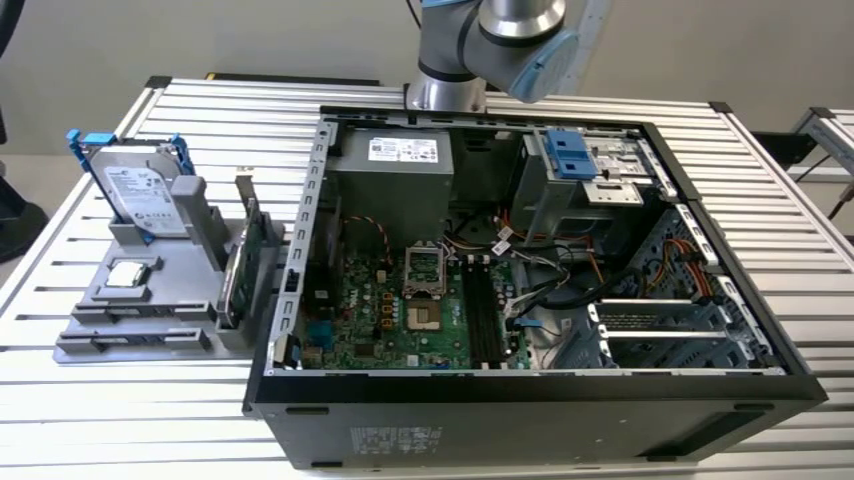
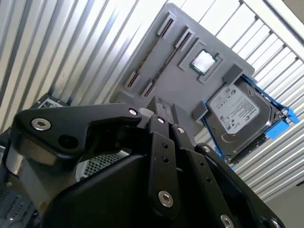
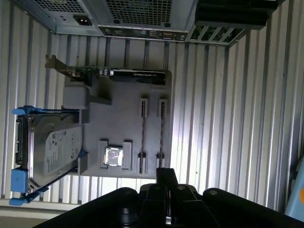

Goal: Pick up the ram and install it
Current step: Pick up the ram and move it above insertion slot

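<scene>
Two rams stand edge-on as thin dark strips in slots of a grey holder. The second wrist view shows the same strips. My gripper hangs well above the holder, near the end where the strips are. Its fingers look pressed together with nothing between them. In the exterior view the arm reaches in behind the open computer case. The black memory slots lie on the green motherboard inside the case.
The holder sits at the exterior view's left on the slatted metal table. It also carries a silver hard drive with blue rails, a green card with a metal bracket and a processor chip. Cables cross the case interior.
</scene>
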You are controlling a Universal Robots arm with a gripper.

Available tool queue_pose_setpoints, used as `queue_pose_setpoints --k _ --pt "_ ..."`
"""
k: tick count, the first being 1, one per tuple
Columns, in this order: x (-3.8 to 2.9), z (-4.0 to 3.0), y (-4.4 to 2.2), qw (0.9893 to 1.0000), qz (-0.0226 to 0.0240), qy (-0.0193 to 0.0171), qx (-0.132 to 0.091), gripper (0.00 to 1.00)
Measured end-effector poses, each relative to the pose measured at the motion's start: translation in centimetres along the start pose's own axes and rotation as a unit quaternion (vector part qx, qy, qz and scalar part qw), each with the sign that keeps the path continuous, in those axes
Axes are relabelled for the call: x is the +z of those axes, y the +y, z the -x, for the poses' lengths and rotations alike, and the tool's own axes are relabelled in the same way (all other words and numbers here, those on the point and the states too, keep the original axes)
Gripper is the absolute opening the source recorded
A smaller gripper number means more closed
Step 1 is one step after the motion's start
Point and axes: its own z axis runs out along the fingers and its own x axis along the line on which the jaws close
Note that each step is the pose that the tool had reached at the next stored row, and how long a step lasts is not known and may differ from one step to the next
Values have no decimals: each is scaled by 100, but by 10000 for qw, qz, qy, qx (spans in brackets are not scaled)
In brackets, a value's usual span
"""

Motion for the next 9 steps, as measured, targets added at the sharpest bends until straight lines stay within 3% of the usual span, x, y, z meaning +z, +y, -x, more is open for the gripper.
queue_pose_setpoints --k 9 --pt "0 0 0 9998 1 -10 213 0"
